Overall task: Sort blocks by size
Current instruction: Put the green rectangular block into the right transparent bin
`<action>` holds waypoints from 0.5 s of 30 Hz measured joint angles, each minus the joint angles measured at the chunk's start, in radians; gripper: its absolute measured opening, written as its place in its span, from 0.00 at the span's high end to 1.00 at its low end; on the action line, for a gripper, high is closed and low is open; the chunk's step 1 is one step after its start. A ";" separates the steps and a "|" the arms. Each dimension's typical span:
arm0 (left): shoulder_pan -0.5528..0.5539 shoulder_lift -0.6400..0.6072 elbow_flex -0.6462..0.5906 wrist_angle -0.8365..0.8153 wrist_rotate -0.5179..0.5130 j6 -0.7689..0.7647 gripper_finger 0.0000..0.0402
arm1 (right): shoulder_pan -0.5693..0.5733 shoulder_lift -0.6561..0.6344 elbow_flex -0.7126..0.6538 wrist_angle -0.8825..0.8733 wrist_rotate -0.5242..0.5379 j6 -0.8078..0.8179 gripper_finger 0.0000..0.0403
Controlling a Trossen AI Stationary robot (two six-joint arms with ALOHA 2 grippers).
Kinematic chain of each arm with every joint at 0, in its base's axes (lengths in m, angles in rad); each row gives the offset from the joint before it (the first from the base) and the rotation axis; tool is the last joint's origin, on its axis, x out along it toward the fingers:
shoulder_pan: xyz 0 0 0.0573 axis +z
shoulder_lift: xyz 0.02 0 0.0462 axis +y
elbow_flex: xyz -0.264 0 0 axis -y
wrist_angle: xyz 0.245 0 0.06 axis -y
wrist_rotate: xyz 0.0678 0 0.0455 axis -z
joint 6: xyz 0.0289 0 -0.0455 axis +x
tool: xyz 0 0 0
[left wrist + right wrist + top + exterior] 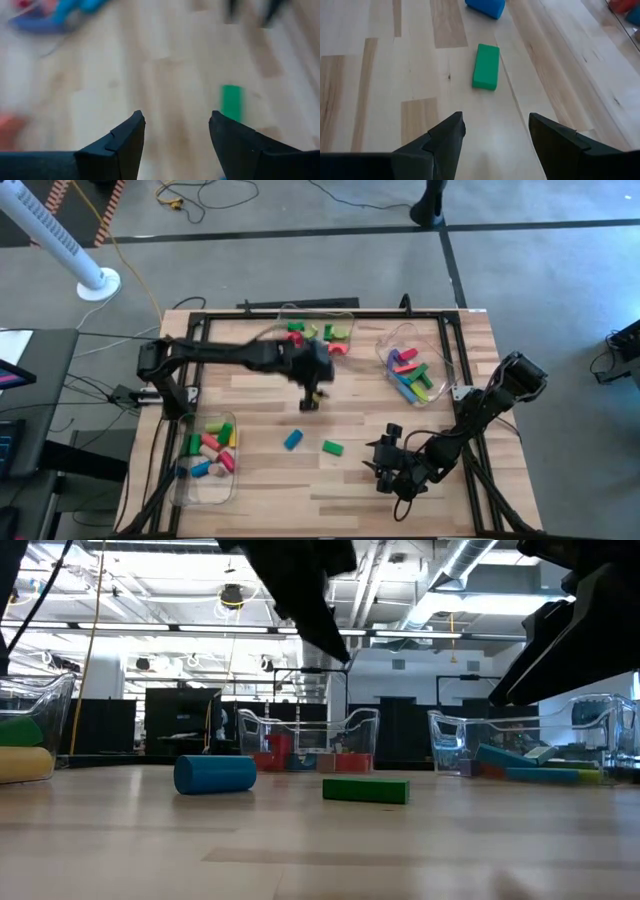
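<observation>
Sorting, progress: judged mostly done. Nearly all blocks already lie in three clear bins.

- Bin at 8 o'clock on the table [470,330], near the left edge [183,480]: stubby pieces in green, pink, tan, red and blue.
- Bin at 12 o'clock, far edge [285,312]: red and green pieces, with a red arch.
- Bin at 2 o'clock [392,338]: longer bars in pink, blue, green and yellow.

Left to sort, two loose pieces on bare wood near the table's middle:

- Blue cylinder [292,440], lying on its side.
- Green bar [332,447], lying flat, just beside the cylinder toward 3 o'clock, apart from it.

Tools:

- Left gripper [310,402]: hangs over the table a little toward 12 o'clock from the blue cylinder. Fingers stand wide apart with nothing between them; touches nothing. Its wrist view shows bare wood between the fingers and the green bar beyond one fingertip.
- Right gripper [378,463]: sits at about 5 o'clock, near the green bar and pointing at it. Fingers spread wide, empty, touching nothing; the green bar lies ahead of the gap, the blue cylinder farther on.
</observation>
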State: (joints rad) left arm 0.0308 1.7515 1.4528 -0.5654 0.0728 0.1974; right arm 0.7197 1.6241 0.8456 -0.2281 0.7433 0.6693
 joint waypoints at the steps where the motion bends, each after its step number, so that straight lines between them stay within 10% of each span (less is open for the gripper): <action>1: -0.032 0.006 0.000 0.004 -0.003 0.012 0.47 | 0.000 0.000 0.000 -0.001 0.000 0.000 0.37; 15: -0.214 0.097 -0.124 0.214 -0.077 0.004 0.47 | 0.000 0.000 0.000 0.015 0.000 -0.004 0.37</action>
State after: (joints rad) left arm -0.1833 1.8487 1.3285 -0.3510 -0.0040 0.2009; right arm 0.7200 1.6241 0.8455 -0.2130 0.7429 0.6655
